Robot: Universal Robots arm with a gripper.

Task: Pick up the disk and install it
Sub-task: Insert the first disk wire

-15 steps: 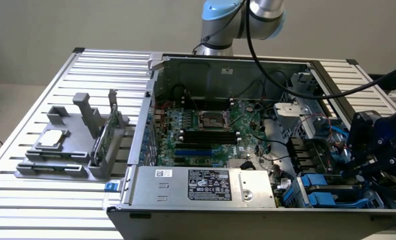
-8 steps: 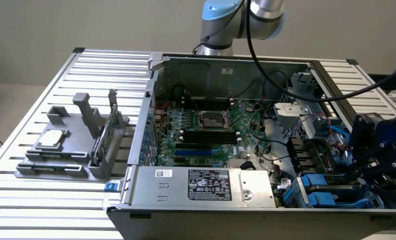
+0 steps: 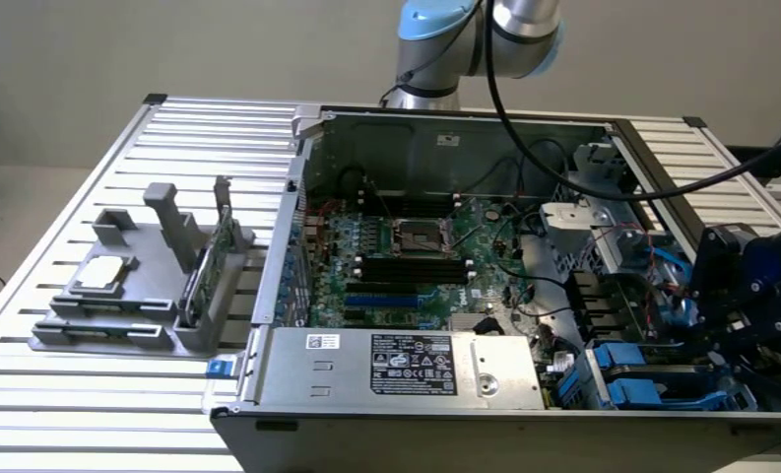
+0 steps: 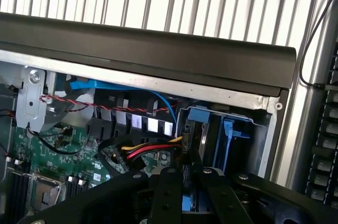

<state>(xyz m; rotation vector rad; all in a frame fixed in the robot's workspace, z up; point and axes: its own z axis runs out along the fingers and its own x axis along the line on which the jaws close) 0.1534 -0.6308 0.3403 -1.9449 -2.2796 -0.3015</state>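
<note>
Exterior view: set high and well back, facing obliquely down across the bench point(image 3: 75, 414) onto the whole open computer case point(image 3: 429, 138). Wrist view: on my arm, close in, looking past my pincer point(image 4: 186, 182) into the case's drive-bay corner. Shared ground: blue drive carriers point(image 3: 633, 379), motherboard point(image 3: 404, 266).

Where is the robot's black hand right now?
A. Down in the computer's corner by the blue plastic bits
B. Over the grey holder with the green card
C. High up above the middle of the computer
A: the gripper sits low in a corner of the computer case, right by the blue plastic parts and far from the grey holder.
</note>
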